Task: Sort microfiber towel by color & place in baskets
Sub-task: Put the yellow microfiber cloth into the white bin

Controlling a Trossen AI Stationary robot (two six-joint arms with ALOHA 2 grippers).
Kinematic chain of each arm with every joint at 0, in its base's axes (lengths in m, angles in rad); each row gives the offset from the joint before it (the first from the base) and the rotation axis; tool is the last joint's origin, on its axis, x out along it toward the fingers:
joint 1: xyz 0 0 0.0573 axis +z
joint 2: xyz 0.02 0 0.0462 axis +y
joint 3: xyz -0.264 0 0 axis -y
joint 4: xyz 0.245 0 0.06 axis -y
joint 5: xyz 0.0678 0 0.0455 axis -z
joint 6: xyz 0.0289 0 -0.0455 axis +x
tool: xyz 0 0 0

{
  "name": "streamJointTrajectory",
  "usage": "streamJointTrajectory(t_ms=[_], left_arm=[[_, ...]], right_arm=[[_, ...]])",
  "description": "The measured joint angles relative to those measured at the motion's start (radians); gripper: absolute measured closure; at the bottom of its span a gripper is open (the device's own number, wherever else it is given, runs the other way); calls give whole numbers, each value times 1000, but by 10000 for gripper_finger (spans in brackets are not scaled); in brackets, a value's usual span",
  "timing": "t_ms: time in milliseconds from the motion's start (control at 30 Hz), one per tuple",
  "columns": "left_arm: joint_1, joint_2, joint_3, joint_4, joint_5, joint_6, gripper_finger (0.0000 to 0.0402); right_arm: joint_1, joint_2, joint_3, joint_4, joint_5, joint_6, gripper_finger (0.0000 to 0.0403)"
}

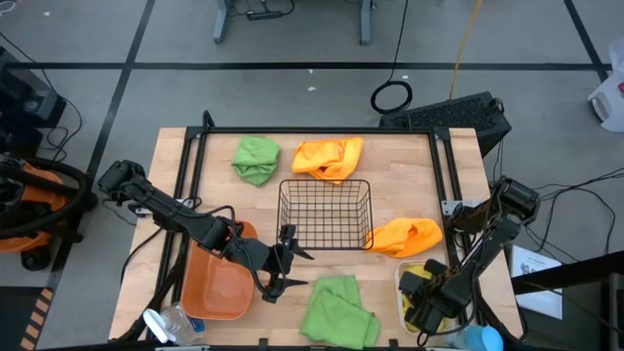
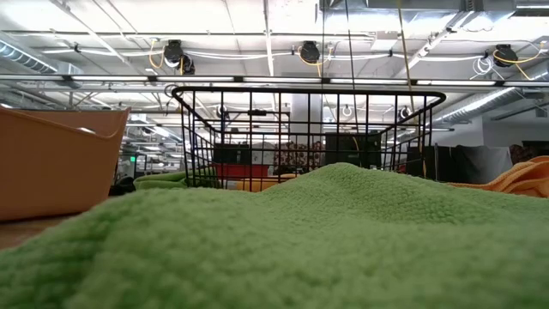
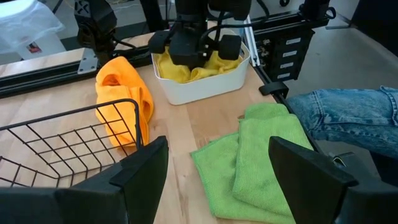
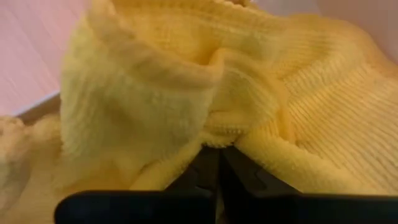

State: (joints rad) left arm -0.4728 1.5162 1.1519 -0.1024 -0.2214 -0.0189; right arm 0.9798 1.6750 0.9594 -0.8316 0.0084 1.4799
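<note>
My right gripper [image 3: 199, 50] points down into the white bin [image 3: 208, 87] at the near right, shut, with a yellow towel [image 4: 186, 81] bunched around it. My left gripper [image 3: 214, 180] hovers open between the orange bin [image 1: 216, 288] and the black wire basket [image 1: 325, 213], holding nothing. One green towel [image 1: 338, 310] lies folded at the near edge and another [image 1: 255, 159] at the far side. An orange towel [image 1: 329, 157] lies behind the basket, and another [image 1: 404, 236] lies against the basket's right side. My right gripper comes from above, pointing down, and its shut fingertips [image 4: 217, 171] press into a puckered fold of the yellow towel [image 4: 217, 137] lying in the white bin. Whether any cloth is caught between the fingers, I cannot tell.
A dark rail frame [image 1: 195, 156] borders the tabletop. A clear plastic bottle [image 1: 171, 325] lies at the near left corner. A person's leg in jeans [image 3: 348, 112] is by the table's near right side. Bare wood shows between the basket and the near green towel.
</note>
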Motion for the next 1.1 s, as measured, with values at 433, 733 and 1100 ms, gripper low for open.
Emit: streamJointTrajectory(t_ms=[433, 733, 1100], left_arm=[[-1, 0, 0, -14, 0, -2, 119], [-1, 0, 0, -13, 0, -2, 119], [-1, 0, 0, -13, 0, -2, 119]], right_arm=[[2, -26, 276, -271, 172, -8, 402], [-19, 8, 197, -147, 240, -66, 402], [-8, 9, 15, -24, 122, 45, 397]])
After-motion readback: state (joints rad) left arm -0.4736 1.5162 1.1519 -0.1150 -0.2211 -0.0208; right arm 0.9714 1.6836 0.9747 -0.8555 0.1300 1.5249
